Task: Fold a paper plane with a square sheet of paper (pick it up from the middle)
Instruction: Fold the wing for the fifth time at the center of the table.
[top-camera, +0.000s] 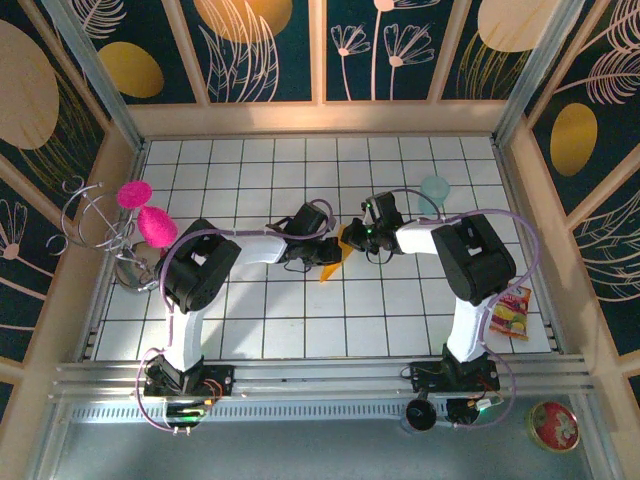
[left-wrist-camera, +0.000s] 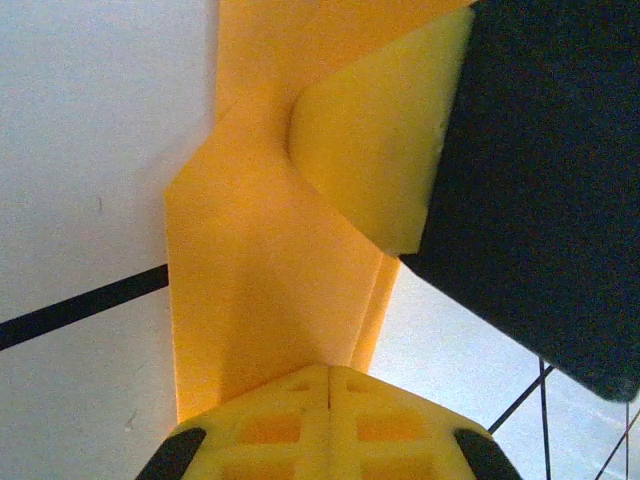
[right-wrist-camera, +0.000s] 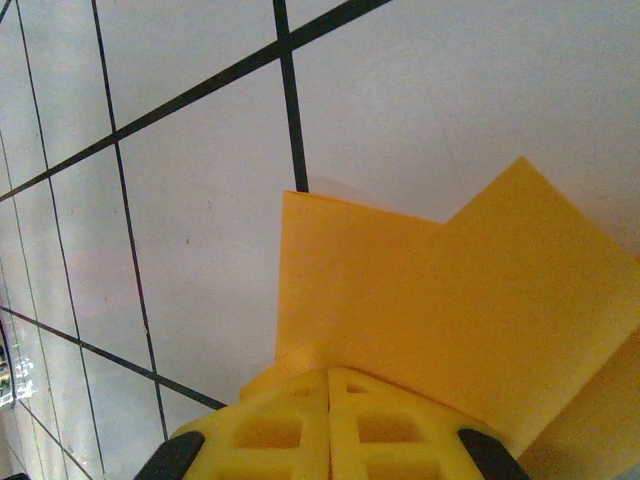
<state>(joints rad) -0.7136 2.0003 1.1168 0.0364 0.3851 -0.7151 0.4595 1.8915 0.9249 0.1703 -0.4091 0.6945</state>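
The orange-yellow sheet of paper (top-camera: 338, 256) hangs folded between both grippers over the middle of the white grid table (top-camera: 400, 310). In the left wrist view the paper (left-wrist-camera: 260, 290) shows creases and layered flaps, and it rises out of the seam of my left gripper (left-wrist-camera: 330, 372), which is shut on it. The right gripper's yellow fingertip (left-wrist-camera: 375, 140) and black body press on the paper's upper part. In the right wrist view a flat folded panel of paper (right-wrist-camera: 450, 290) comes from the closed jaws of my right gripper (right-wrist-camera: 330, 378). From above, the left gripper (top-camera: 322, 247) and right gripper (top-camera: 358, 238) nearly meet.
A pale teal cup (top-camera: 435, 187) stands behind the right arm. A red-and-yellow snack packet (top-camera: 511, 312) lies at the right edge. Pink objects (top-camera: 150, 218) and a wire rack (top-camera: 100, 225) sit at the left. A red tin (top-camera: 555, 425) rests off the table, front right.
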